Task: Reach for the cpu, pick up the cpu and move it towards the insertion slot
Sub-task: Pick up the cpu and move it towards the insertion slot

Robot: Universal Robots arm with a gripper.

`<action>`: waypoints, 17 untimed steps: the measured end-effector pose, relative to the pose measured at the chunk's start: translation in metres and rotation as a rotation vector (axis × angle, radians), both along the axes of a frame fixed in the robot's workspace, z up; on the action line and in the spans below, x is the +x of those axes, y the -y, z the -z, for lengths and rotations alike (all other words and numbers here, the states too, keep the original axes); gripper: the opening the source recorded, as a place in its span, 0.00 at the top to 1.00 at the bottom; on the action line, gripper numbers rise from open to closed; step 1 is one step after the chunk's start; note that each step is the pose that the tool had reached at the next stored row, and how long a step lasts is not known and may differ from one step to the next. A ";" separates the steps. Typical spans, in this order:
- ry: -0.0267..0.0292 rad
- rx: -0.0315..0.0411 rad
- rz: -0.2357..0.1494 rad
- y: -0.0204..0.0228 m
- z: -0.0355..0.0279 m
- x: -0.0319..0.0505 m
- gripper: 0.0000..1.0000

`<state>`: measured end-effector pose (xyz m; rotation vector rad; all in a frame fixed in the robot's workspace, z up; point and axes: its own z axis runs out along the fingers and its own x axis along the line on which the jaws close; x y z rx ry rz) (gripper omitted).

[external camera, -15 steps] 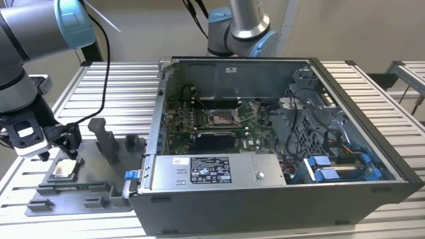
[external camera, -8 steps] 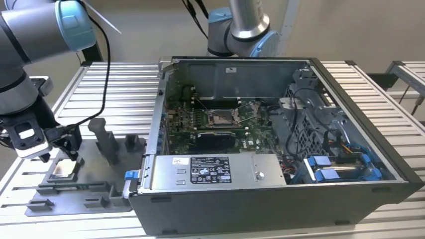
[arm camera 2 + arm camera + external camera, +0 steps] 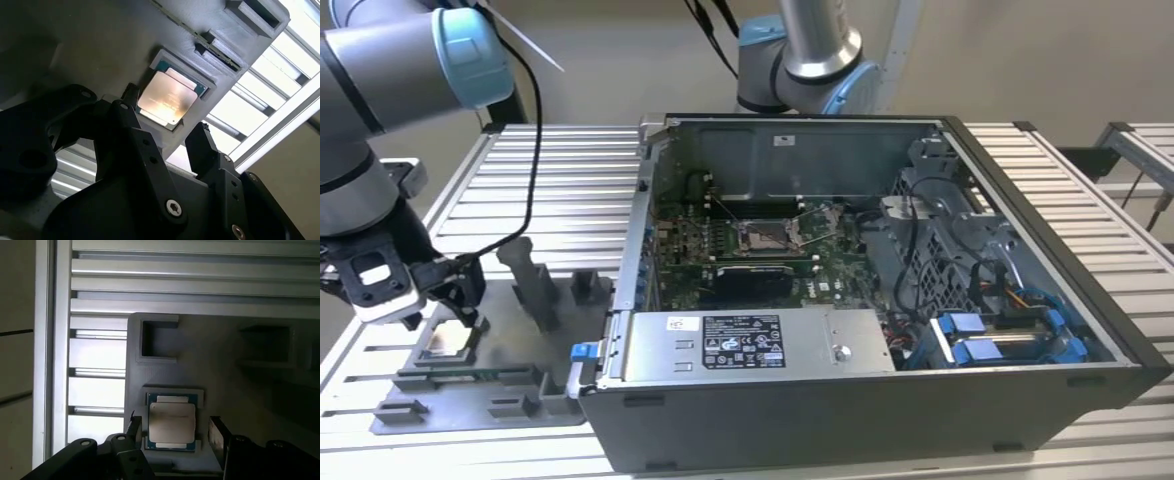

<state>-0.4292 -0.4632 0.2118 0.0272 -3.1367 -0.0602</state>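
Silvery cpu (image 3: 171,422) lies flat in a shallow square recess of the grey plastic tray (image 3: 225,370), w/ a green-blue board edge showing round its lid in both wrist views. We see the black fingers (image 3: 216,436) apart, one on each side of the cpu, w/ a gap btwn each tip & the chip, so clamped on nothing. In the exterior view the arm (image 3: 374,120) stands over the tray at the exterior view's left, fingers down close over the cpu. Tray rests on the slatted metal bench (image 3: 520,190), just beside the open computer case (image 3: 854,400). Insertion slot (image 3: 767,237) sits inside the case on the motherboard, metal frame w/ dark centre, well apart from the cpu.
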 end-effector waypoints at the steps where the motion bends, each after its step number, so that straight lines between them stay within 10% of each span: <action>1: -0.0001 -0.0001 0.000 0.0005 0.0005 0.0000 0.00; 17: -0.0002 -0.0001 0.000 0.0023 0.0119 -0.0001 0.00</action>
